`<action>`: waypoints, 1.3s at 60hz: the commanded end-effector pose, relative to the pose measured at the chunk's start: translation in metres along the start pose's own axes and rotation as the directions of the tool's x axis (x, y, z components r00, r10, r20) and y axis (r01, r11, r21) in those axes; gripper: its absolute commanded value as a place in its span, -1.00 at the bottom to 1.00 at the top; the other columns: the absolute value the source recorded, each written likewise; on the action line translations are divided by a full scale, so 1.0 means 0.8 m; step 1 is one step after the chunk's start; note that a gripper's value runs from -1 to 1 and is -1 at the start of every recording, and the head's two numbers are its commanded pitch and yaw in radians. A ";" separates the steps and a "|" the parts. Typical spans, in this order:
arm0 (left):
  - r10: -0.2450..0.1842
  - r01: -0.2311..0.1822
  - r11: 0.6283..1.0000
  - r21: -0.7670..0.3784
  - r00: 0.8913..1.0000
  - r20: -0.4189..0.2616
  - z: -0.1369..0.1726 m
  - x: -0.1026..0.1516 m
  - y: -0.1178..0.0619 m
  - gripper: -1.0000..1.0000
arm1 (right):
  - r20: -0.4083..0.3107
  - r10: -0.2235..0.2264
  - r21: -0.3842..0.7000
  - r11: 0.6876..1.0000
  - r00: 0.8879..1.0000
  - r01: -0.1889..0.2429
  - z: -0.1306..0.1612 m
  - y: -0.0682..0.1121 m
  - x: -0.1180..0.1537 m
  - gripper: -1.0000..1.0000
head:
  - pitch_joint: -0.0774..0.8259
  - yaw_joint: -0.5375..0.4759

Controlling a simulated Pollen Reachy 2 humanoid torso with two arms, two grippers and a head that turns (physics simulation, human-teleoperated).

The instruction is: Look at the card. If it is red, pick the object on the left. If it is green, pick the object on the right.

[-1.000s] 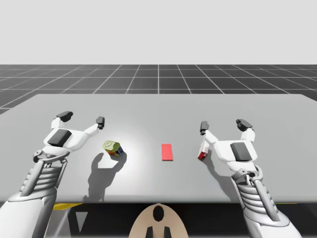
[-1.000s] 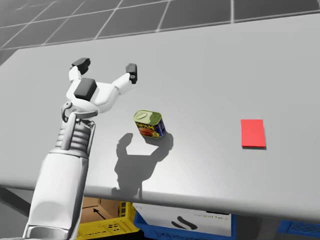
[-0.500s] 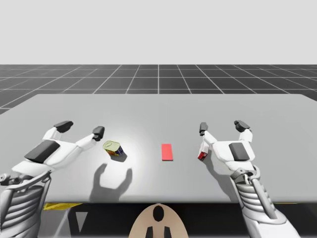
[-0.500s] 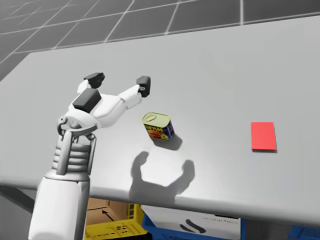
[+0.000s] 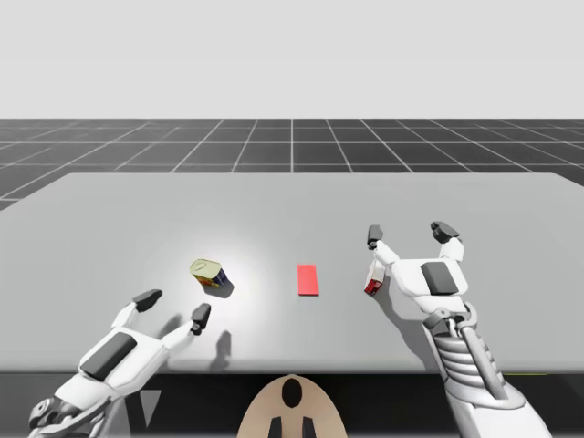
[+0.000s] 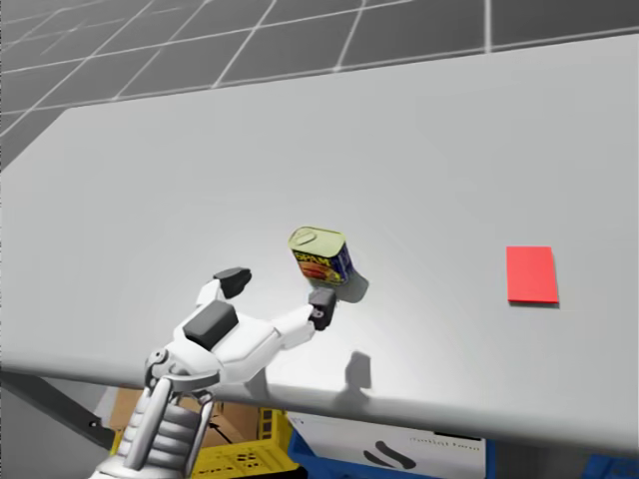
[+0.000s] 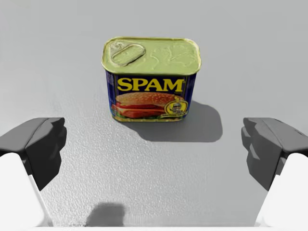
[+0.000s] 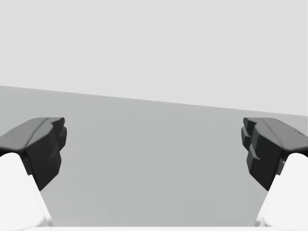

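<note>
can, blue oblong, ahead of open left claw | high view: red box perhaps touching open right claw

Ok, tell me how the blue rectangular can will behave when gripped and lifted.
The blue can looks like rigid metal, so it probably won't dent in my left gripper. Its flat sides and base suggest it won't roll. The smooth walls might slip slightly.
</note>
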 end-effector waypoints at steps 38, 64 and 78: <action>-0.017 0.027 0.992 0.120 0.997 -0.079 -0.120 -0.008 -0.026 -1.00 | -0.005 -0.007 -0.002 1.000 1.000 0.007 0.000 0.004 -0.003 -1.00 | 0.64 0.75; -0.017 0.028 0.994 0.107 0.995 -0.102 -0.131 -0.019 -0.029 1.00 | 0.001 -0.007 -0.001 1.000 1.000 0.007 0.000 0.002 -0.002 -1.00 | 0.62 0.74; -0.024 0.033 0.995 0.098 0.995 -0.098 -0.128 -0.019 -0.030 1.00 | 0.001 -0.006 -0.002 1.000 1.000 0.006 0.000 0.001 -0.002 -1.00 | 0.37 0.78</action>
